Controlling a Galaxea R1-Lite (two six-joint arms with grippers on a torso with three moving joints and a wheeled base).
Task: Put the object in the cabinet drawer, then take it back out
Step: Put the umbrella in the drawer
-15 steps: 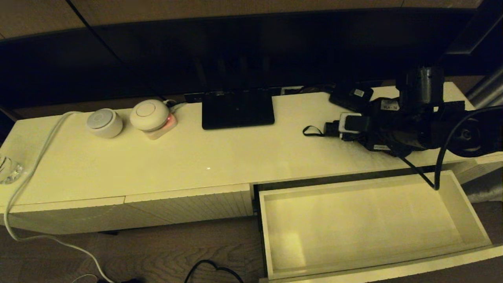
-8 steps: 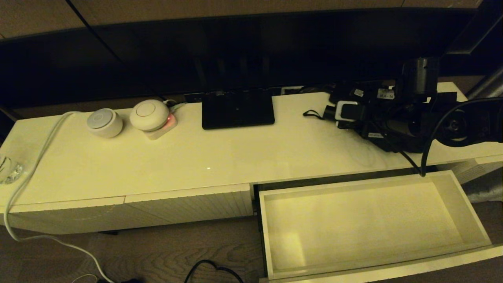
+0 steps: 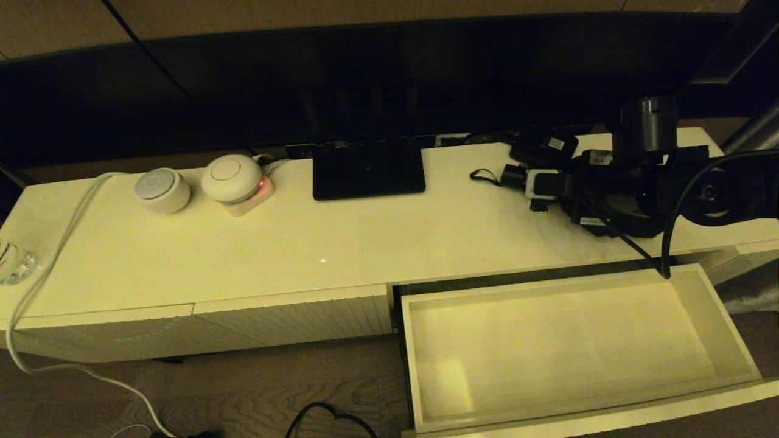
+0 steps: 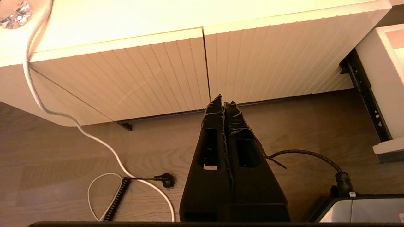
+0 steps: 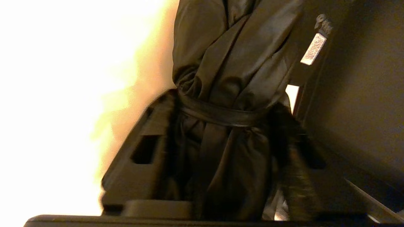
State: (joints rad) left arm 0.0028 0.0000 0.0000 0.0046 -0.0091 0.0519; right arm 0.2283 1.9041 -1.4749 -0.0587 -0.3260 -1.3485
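The black folding umbrella (image 5: 240, 63) lies lengthways between my right gripper's (image 5: 222, 107) fingers, which are closing on its strapped, bunched fabric. In the head view this gripper (image 3: 538, 191) is low over the right end of the cabinet top, near the back. The umbrella's short handle (image 3: 514, 176) and wrist loop (image 3: 481, 176) stick out to the left. The cabinet drawer (image 3: 724, 328) is pulled wide open below, with nothing inside. My left gripper (image 4: 223, 99) is shut and empty, parked low over the floor in front of the closed ribbed fronts (image 4: 157, 72).
A small black box with a white label (image 3: 543, 146) lies just behind the right gripper. A flat black stand base (image 3: 368, 167) sits mid-top under the dark screen. Two round white devices (image 3: 161, 190) and a white cable (image 3: 48, 267) are at the left.
My right gripper was wide open and has shifted and dipped only slightly while closing on the umbrella, which is roughly where it was. The drawer has stayed open and empty.
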